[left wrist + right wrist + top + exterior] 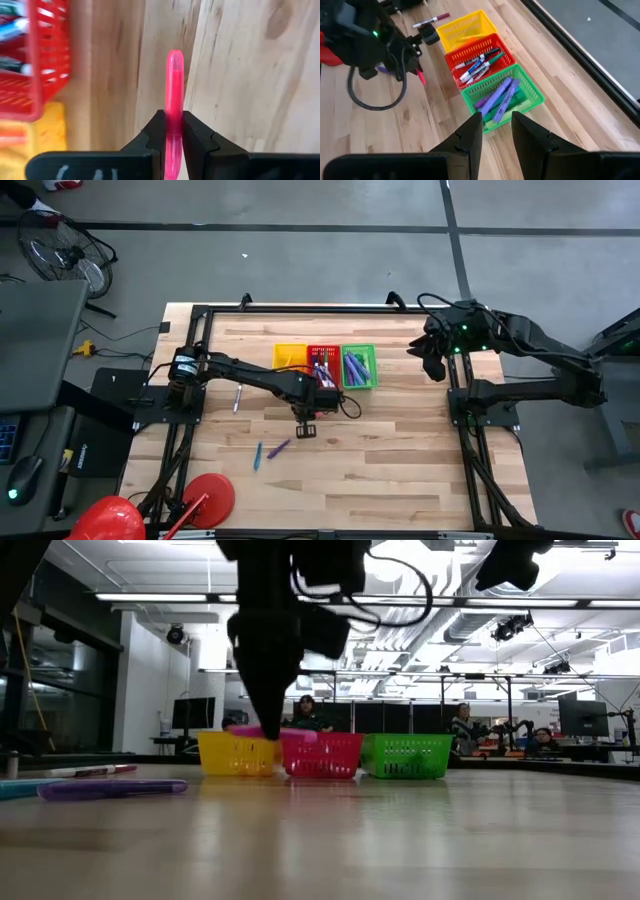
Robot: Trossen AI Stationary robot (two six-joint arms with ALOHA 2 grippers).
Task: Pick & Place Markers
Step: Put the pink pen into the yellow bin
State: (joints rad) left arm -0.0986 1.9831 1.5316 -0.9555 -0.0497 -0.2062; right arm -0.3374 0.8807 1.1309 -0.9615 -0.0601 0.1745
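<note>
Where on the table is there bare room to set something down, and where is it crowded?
Bare wood: the wide patch between the green basket and the waiting right gripper, and the near strip below the loose markers. Crowded: around the three baskets, where the left gripper holds a pink marker.

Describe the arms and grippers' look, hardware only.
Both arms are black, jointed links with black cables looped alongside. The left gripper has two black angular fingers and white scrawl on its crossbar. The right gripper has matching black fingers. A green light glows on the right arm's wrist.
</note>
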